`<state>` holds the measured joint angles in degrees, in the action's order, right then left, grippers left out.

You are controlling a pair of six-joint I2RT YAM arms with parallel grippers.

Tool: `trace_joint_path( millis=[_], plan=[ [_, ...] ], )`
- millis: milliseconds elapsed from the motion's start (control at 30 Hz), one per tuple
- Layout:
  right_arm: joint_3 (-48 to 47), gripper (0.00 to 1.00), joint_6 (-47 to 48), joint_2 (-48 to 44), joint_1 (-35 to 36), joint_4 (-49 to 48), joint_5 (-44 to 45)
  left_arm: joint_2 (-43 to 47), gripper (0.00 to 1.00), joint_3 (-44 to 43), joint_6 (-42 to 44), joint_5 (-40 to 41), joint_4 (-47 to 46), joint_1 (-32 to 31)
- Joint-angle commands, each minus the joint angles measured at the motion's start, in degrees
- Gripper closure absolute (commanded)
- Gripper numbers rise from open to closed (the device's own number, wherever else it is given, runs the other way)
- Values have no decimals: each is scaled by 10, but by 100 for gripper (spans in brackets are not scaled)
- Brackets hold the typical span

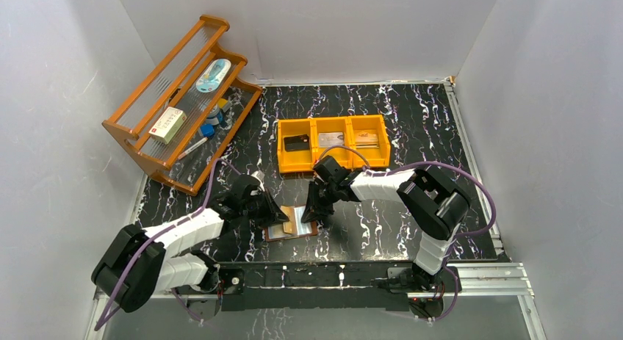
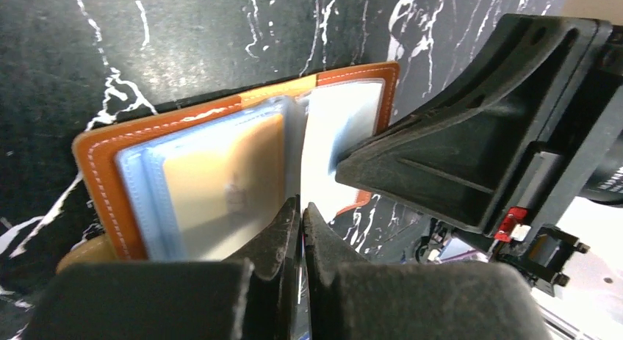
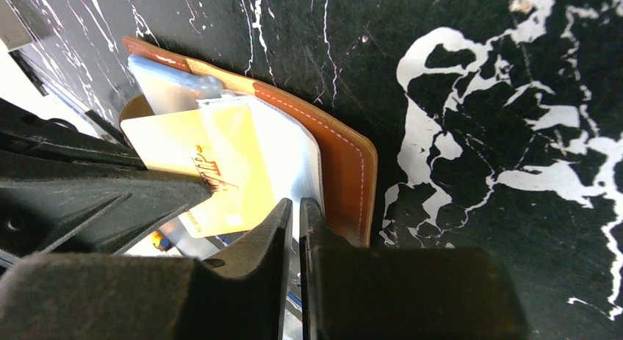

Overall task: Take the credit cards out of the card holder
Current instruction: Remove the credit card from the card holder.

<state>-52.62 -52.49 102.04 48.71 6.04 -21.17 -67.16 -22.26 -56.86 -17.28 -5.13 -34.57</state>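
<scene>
The small brown leather folding card holder (image 1: 290, 224) lies open and flat on the black marbled worktop (image 1: 411, 112), just in front of the two arm bases and between both tools. The left tool (image 1: 273, 216) has its jaws shut on the edge of a thin tan card. Its tip is above the shiny pale-blue clear plastic pockets (image 2: 184, 134), which I judge is to draw the card out. The right tool (image 1: 317, 211) is tipped down on the right page with only a narrow slit between its jaws. Whether it pinches a pocket sheet, a card edge or nothing, I cannot tell. The thin flat tan credit card (image 3: 213, 164) with script lettering stands up out of the pockets, partly covered by the left tool's finger. Beyond the holder, the orange three-compartment plastic bin (image 1: 345, 120) holds a black card (image 1: 297, 142), a silvery-grey card (image 1: 332, 139) and a tan card (image 1: 367, 140), one per compartment, so the task looks well along but not finished.
</scene>
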Motion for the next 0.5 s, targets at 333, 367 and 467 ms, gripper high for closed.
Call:
trace_joint_path(
  millis=[333,367,467],
  plan=[
    [-31,63,79,-76,-14,70,107,118,100,-136,92,168,264,8],
    [-45,59,86,-87,-15,72,109,119,100,-141,95,164,262,8],
    [-71,44,100,-123,-21,99,160,120,100,-157,103,158,257,8]
  ],
)
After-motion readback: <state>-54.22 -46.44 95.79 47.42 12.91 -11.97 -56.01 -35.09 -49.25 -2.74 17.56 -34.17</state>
